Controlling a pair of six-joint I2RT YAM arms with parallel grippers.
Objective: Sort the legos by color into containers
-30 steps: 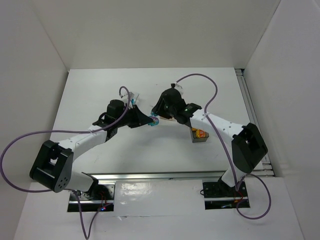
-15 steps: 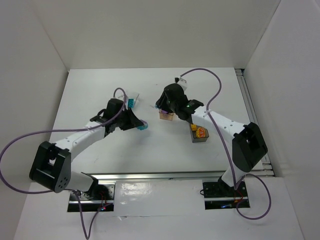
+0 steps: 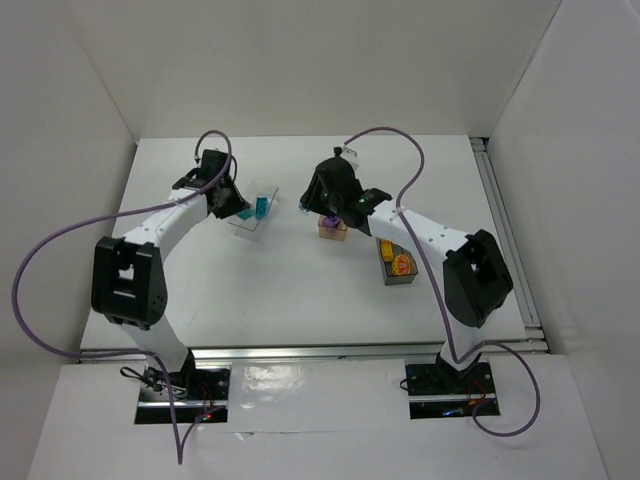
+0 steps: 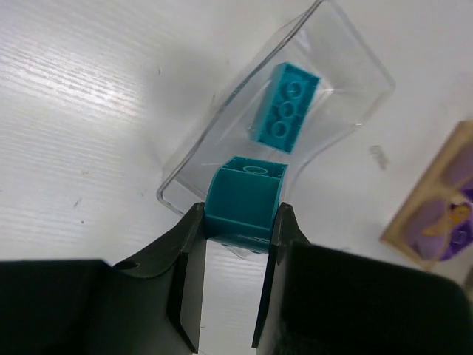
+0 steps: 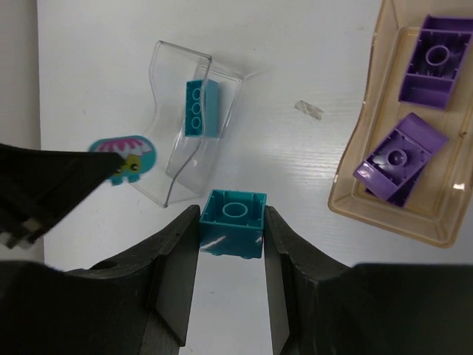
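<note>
Legos point(image 4: 244, 191) fill both my hands. My left hand point(image 4: 239, 216) is closed narrow on the first teal brick point(image 4: 245, 181), and my right hand point(image 5: 231, 222) is closed less narrowly on the second teal brick point(image 5: 235, 209). Each is gripped by two opposite sides with its hollow underside turned back toward my wrist, so I judge it can drop flat when I let go. The first brick hangs at the near lip of the clear tray point(image 4: 347, 96), where a third teal brick point(image 4: 284, 107) lies just ahead of my left fingers. That makes this the teal tray, which is why I carry the brick there. My right hand holds its brick over the bare table point(image 5: 295, 44), with that clear tray ahead to its left. The tan tray point(image 5: 362, 174) lies ahead to its right and holds two purple bricks point(image 5: 399, 159), so it is the wrong home for teal. The dark tray point(image 3: 390, 279), with yellow bricks point(image 3: 399, 264) in it, sits back toward my right arm's base.
</note>
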